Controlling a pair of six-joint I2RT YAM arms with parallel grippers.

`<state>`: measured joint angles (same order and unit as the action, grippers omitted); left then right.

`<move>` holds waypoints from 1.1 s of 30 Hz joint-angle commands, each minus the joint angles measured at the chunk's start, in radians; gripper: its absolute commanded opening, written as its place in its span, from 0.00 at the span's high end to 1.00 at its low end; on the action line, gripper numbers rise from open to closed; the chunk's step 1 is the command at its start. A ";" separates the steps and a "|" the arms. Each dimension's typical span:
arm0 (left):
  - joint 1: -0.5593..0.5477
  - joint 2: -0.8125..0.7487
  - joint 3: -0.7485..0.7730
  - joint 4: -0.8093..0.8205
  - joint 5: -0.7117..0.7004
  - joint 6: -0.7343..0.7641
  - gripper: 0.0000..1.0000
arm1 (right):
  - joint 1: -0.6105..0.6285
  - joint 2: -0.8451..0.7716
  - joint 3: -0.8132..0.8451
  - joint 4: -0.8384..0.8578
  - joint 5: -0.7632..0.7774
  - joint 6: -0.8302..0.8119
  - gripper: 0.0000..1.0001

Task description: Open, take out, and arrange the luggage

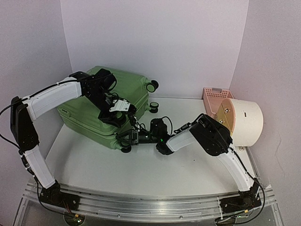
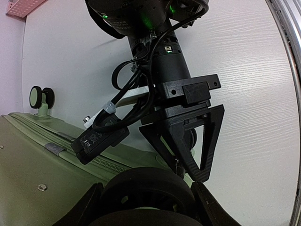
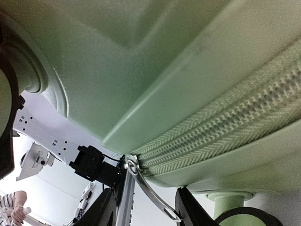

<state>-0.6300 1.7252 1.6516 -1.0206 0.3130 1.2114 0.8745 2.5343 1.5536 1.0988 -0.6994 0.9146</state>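
right gripper [image 3: 150, 195] apparently straddles luggage [image 3: 141, 70] zipper pull [image 3: 142, 182].

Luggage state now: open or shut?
Shut. The luggage lies flat with both shells together; in the right wrist view the zipper runs meshed along the visible seam.

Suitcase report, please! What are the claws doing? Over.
Left claw clamped on a wheel. Right claw open around the zipper pull. Suitcase zipped, flat. Nothing blocking.

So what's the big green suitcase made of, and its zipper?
The luggage looks like hard plastic, matte light green: smooth moulded ribs. Its zipper tape looks like woven fabric, showing a herringbone weave. The pull seems shiny metal, thin and glinting.
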 commanded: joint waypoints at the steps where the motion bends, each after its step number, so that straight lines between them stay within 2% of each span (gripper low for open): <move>1: -0.013 -0.081 0.014 0.085 0.059 0.033 1.00 | 0.008 0.012 0.043 0.064 0.002 0.020 0.57; 4: -0.013 -0.082 0.012 0.084 0.060 0.031 1.00 | 0.009 0.020 0.059 0.082 0.011 0.035 0.66; 5: -0.013 -0.084 0.009 0.086 0.058 0.032 1.00 | 0.007 0.026 0.073 0.085 0.012 0.041 0.74; 11: -0.013 -0.089 0.002 0.084 0.049 0.037 1.00 | 0.006 0.023 0.068 0.100 -0.005 0.054 1.00; 16: -0.013 -0.102 -0.006 0.025 0.054 0.060 1.00 | -0.022 -0.040 -0.018 0.164 -0.018 0.096 1.00; 21: -0.013 -0.105 0.022 -0.155 0.138 0.116 1.00 | -0.096 -0.159 -0.154 0.179 0.078 0.126 1.00; 25: -0.023 -0.103 0.034 -0.264 0.167 0.127 1.00 | -0.135 -0.172 -0.171 0.175 0.149 0.161 1.00; 33: -0.028 -0.130 0.032 -0.352 0.178 0.123 1.00 | -0.211 -0.182 -0.220 0.121 0.270 0.149 1.00</move>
<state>-0.6453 1.7061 1.6421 -1.0786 0.3592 1.2575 0.7895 2.4252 1.3655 1.1873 -0.5934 1.0573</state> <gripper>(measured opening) 0.537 0.022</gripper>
